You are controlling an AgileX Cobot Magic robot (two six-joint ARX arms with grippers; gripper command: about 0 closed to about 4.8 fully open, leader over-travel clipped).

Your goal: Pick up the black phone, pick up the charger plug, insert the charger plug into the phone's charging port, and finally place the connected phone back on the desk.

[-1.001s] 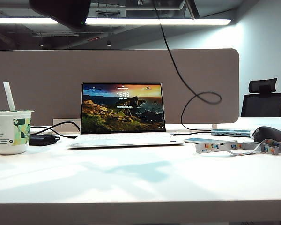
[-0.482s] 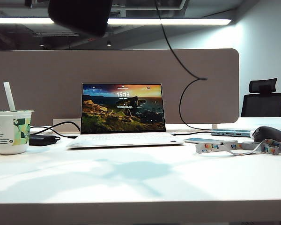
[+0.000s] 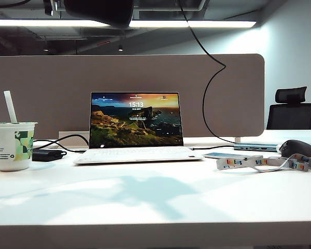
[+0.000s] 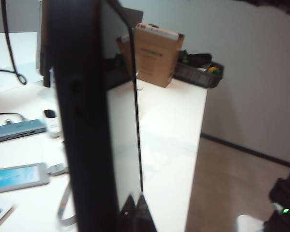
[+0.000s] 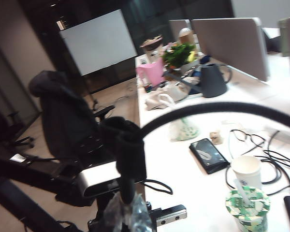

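Bare desk point(image 3: 155, 202) before the laptop point(image 3: 137, 127); cup point(image 3: 11, 145) and lanyard point(image 3: 264, 163) probably flank it.

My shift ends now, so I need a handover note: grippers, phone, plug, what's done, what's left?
Left gripper: shut on the black phone, held high above the desk.
Right gripper: shut on the charger plug, also aloft; its cable hangs to the desk.
Done: both picked up.
To do: push the plug into the phone, then lay the phone on the desk.

We observe the black phone point(image 3: 99, 10) shifted rightward along the frame's top edge, while the charger cable point(image 3: 211, 78) loop at right opened into a bend.
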